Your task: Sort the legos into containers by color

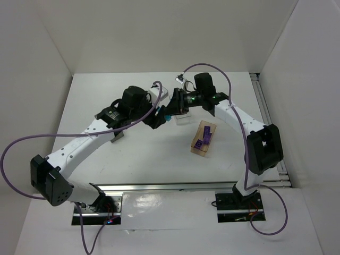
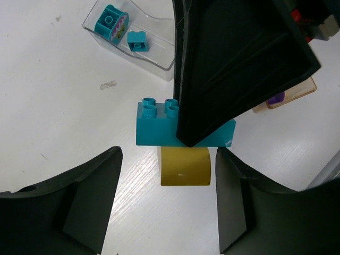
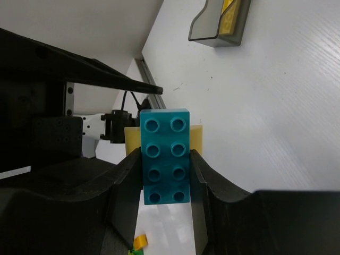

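My right gripper (image 3: 166,178) is shut on a teal-blue 2x4 lego (image 3: 165,154) with a yellow lego (image 3: 195,138) stuck to its underside. In the left wrist view the teal lego (image 2: 156,125) is held above the table by the right finger (image 2: 234,64). The yellow lego (image 2: 186,166) hangs toward my left gripper (image 2: 167,207), which is open with its jaws either side of it, not touching. From above, both grippers meet at mid-table around the teal lego (image 1: 166,114). The clear bin (image 2: 159,58) holds two teal legos (image 2: 112,22).
The tan bin (image 1: 199,153) with purple legos (image 1: 204,135) stands right of centre; its corner shows in the left wrist view (image 2: 297,93). The dark grey bin (image 3: 215,26) holds a yellow lego (image 3: 229,16); from above it (image 1: 118,137) sits under the left arm.
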`<action>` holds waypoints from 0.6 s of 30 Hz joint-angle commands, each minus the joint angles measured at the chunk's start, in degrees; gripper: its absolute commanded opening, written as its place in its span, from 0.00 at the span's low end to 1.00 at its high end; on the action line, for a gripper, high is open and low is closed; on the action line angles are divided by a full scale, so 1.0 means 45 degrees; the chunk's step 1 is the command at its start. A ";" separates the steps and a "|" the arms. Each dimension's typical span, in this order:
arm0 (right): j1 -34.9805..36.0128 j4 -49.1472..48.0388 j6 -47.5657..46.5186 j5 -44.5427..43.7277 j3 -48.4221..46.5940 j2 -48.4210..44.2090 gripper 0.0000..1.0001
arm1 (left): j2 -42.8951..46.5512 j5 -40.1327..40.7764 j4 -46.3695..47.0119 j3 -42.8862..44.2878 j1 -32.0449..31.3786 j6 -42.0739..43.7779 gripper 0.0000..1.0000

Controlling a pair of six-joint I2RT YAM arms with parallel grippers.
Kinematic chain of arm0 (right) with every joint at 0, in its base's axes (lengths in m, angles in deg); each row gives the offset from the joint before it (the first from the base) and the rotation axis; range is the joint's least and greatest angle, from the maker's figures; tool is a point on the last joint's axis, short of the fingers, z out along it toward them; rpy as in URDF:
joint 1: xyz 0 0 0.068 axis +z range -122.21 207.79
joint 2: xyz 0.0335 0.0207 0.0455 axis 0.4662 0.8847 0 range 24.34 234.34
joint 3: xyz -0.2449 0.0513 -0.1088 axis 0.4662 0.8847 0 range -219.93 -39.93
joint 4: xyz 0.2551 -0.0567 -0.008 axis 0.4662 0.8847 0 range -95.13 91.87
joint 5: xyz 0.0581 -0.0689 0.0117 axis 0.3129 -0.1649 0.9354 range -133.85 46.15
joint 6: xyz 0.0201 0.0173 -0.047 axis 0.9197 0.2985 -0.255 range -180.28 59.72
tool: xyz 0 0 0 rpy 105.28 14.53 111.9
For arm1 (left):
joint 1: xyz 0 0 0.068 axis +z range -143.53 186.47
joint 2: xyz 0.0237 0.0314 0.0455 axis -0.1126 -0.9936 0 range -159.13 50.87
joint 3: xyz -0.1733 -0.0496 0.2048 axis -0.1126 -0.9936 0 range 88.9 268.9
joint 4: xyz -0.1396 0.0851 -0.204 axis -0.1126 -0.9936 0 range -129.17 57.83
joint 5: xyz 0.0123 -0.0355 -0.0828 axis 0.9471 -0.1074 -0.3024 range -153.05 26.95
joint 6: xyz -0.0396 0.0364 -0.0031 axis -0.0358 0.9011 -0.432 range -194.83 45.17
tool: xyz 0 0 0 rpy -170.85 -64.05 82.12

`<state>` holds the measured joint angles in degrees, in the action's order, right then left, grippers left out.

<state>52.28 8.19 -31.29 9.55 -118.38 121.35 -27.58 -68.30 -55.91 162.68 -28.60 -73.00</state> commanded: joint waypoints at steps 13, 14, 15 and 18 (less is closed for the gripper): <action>-0.0091 -0.0910 0.0413 0.0690 -0.0065 0.0161 0.07 | -0.0378 -0.0530 0.0433 0.0675 -0.0019 0.0415 0.33; -0.0091 -0.0910 0.0413 0.0690 -0.0065 0.0161 0.07 | -0.0378 -0.0647 0.0433 0.0675 -0.0019 0.0415 0.27; -0.0091 -0.0910 0.0413 0.0690 -0.0065 0.0161 0.07 | -0.0378 -0.0648 0.0433 0.0675 -0.0019 0.0415 0.21; -0.0208 -0.0794 0.0295 0.0399 0.0070 0.0161 0.07 | -0.0378 -0.0785 0.0316 0.0675 -0.0019 0.0415 0.12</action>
<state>51.75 6.75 -28.62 10.58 -118.29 122.05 -29.31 -69.55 -56.20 163.22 -28.71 -71.63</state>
